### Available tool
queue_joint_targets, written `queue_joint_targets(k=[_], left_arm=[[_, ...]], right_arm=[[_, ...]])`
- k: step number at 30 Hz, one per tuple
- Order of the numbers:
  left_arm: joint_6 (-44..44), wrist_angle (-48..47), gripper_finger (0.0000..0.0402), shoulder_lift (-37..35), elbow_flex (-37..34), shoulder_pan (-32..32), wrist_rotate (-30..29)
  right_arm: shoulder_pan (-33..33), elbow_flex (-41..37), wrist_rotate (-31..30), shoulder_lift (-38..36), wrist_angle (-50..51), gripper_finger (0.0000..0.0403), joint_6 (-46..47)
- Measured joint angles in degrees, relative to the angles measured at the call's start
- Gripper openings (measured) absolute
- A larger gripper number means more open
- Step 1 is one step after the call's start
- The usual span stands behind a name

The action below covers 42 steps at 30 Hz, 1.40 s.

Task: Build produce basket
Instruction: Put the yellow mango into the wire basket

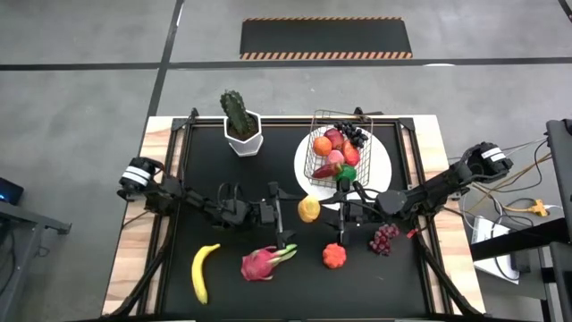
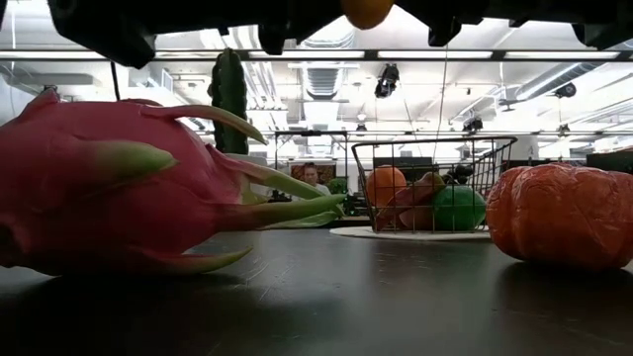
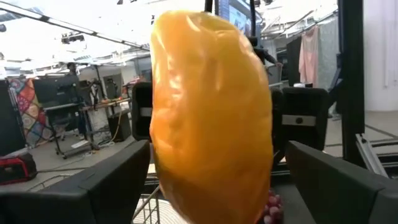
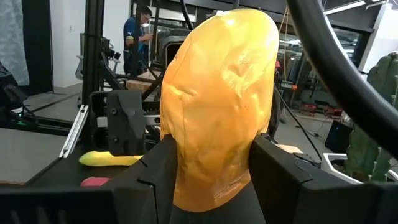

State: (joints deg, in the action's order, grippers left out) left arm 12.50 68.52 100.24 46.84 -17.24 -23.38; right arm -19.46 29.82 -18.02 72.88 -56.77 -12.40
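A yellow-orange mango (image 1: 308, 208) hangs in the air above the middle of the table, between my two grippers. My right gripper (image 1: 322, 210) comes from the right and is shut on it. My left gripper (image 1: 293, 213) comes from the left and is open, with one finger on each side of the mango (image 3: 211, 112) and a gap showing. The wire basket (image 1: 338, 148) stands on a white plate (image 1: 382, 174) at the far right and holds several fruits. A banana (image 1: 204, 271), a dragon fruit (image 1: 264, 262), a red-orange fruit (image 1: 334, 256) and purple grapes (image 1: 384, 238) lie on the mat. My right gripper pinches the mango's lower half (image 4: 183, 155) between its two fingers, one on each side. The fingers lie level and come from the table's right side. The mango is lifted clear of the table; only its underside shows at the top edge of the low view (image 2: 366, 12).
A green cactus in a white pot (image 1: 241, 125) stands at the far middle-left. The dragon fruit (image 2: 129, 188) and the red-orange fruit (image 2: 564, 213) lie near the front edge, below the two arms. The black mat between them is bare.
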Motion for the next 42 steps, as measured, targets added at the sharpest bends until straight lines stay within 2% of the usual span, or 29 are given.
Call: queue_joint_targets(k=[3, 6, 12, 20, 24, 28, 33, 36, 42], left_arm=[[-0.1, -0.1, 0.0334, 0.8, 0.4, 0.1, -0.1], [-0.2, -0.1, 0.0296, 0.9, 0.4, 0.0, -0.2], [-0.9, -0.1, 0.0219, 0.9, -0.2, 0.0, -1.3], [-1.9, -2.1, 0.0222, 0.9, -0.4, -0.1, -3.0], [-1.9, -2.3, 0.0226, 0.8, -0.4, -0.1, -4.5], [-1.9, -2.3, 0.0228, 0.9, -0.4, -0.1, -4.6], [-2.4, -2.3, 0.0229, 0.9, -0.4, -0.1, -4.8], [-3.0, -2.3, 0.023, 0.9, -0.4, -0.1, -4.8], [-3.2, -2.6, 0.023, 0.9, -0.4, -0.1, -4.8]], right_arm=[[0.0, 0.0, 0.0, 0.0, 0.3, 0.0159, 0.0], [0.0, 0.0, 0.0, 0.0, 0.6, 0.0163, 0.0], [0.0, 0.0, -0.1, -0.2, 1.1, 0.0214, 0.2], [0.0, 0.3, -0.2, -6.1, 6.4, 0.0309, -1.4], [0.0, 5.2, -0.4, -11.6, 20.9, 0.0331, -1.4], [0.7, 15.0, -1.5, -15.5, 45.7, 0.0328, 2.7], [1.8, 26.7, -1.7, -15.2, 72.8, 0.0327, 11.5], [2.0, 30.9, -1.6, -13.7, 80.5, 0.0326, 12.4], [4.5, 38.6, -1.7, -11.1, 88.0, 0.0326, 12.4]])
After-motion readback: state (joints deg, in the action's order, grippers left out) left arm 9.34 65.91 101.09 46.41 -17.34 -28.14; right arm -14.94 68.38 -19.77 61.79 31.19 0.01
